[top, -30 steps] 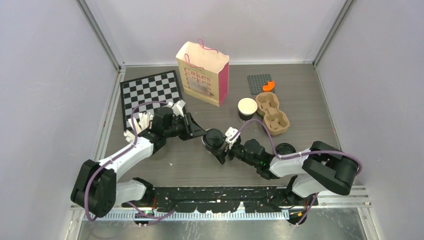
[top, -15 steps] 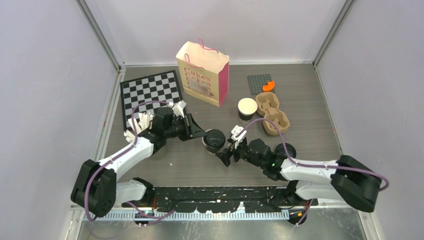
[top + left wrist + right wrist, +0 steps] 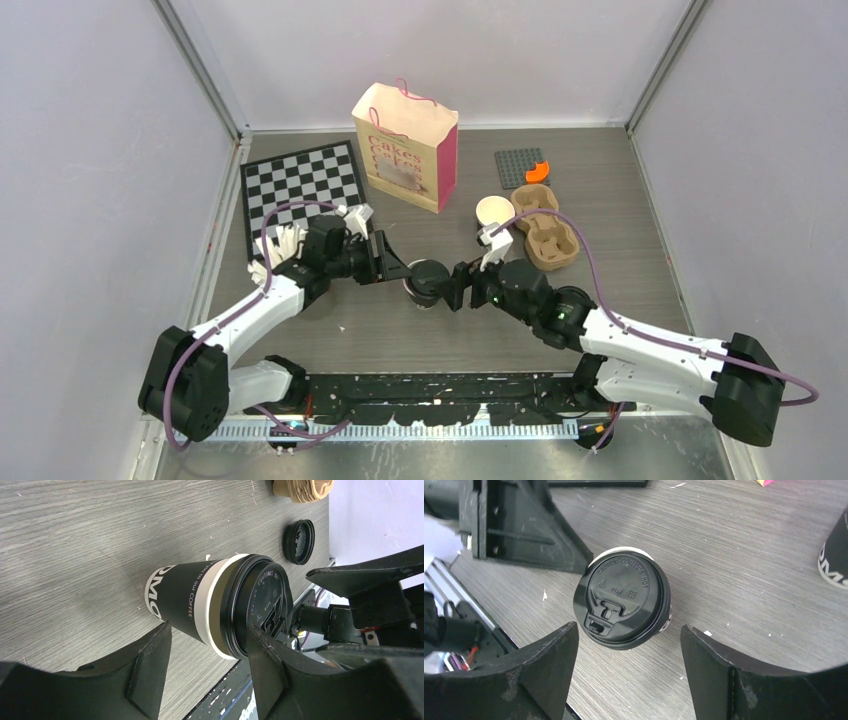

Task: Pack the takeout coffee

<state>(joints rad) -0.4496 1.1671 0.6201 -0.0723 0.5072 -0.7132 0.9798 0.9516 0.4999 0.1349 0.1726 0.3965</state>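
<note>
A lidded coffee cup [image 3: 428,281] with a black sleeve and white rim band stands upright mid-table. It also shows in the left wrist view [image 3: 210,605] and the right wrist view [image 3: 623,604]. My left gripper [image 3: 396,270] is open, its tips both at the cup's left [image 3: 209,630] side. My right gripper [image 3: 457,292] is open just right of the cup, its tips short of the lid [image 3: 629,630]. A second cup [image 3: 493,214], open and white inside, stands by the brown carrier [image 3: 546,226]. A loose black lid [image 3: 299,541] lies on the table.
A paper bag [image 3: 405,146] printed "Cakes" stands at the back. A chessboard [image 3: 300,184] lies at the left, with white sticks [image 3: 280,246] near my left arm. A grey baseplate with an orange piece [image 3: 523,168] sits at the back right.
My right gripper rose and turned at the lidded cup's right side. The cup and my left gripper stayed put.
</note>
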